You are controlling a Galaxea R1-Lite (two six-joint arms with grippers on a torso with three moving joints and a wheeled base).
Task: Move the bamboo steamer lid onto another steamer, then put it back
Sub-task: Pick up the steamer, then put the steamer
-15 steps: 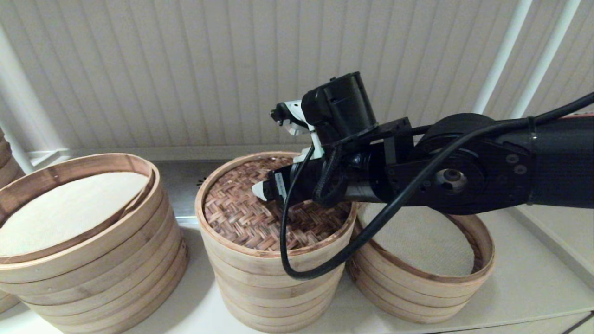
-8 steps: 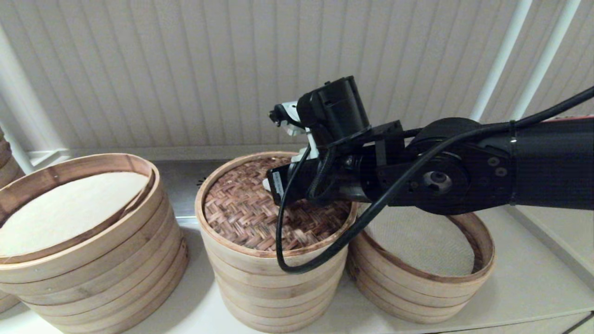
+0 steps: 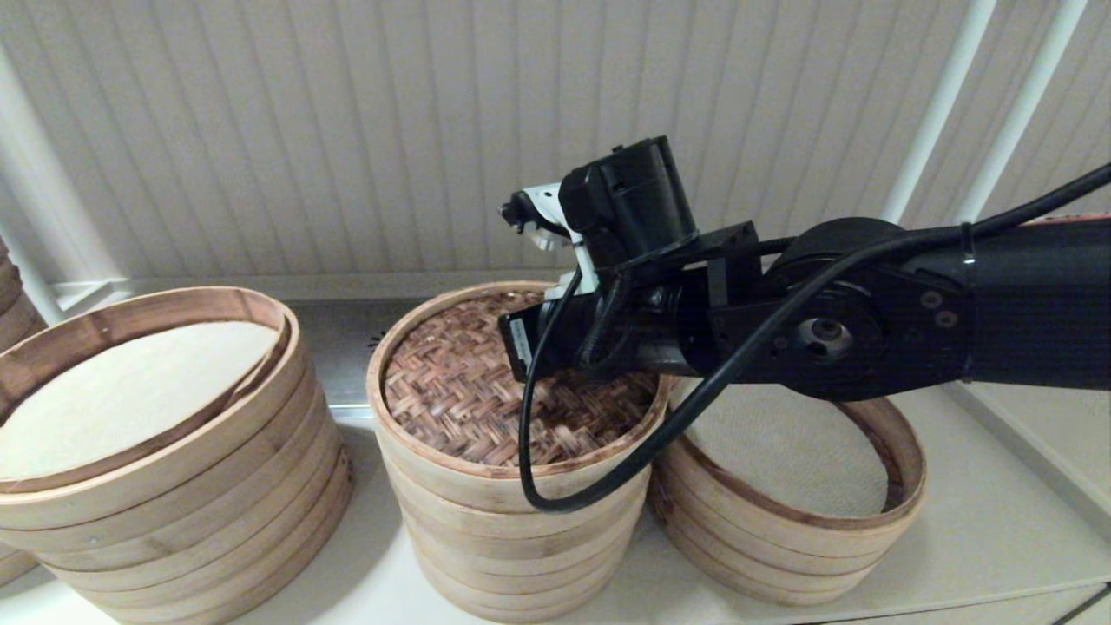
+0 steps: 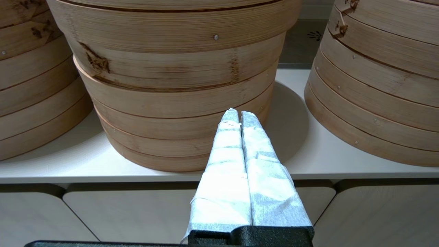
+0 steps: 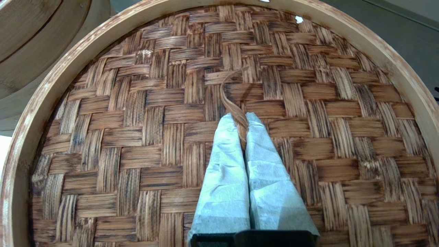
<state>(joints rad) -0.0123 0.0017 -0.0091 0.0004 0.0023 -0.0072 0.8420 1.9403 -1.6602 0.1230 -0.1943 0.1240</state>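
Head view: we see the lid on the middle stack, the short steamer at its 3 o'clock.

Left wrist view: our left gripper hangs clenched and empty before the table.

Right wrist view: our right gripper pinches the lid's loop handle.

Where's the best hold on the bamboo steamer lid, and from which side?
By the thin bamboo loop handle at the centre of the bamboo steamer lid, from above: the woven top is flat, its rim flush. The right gripper is shut on it.
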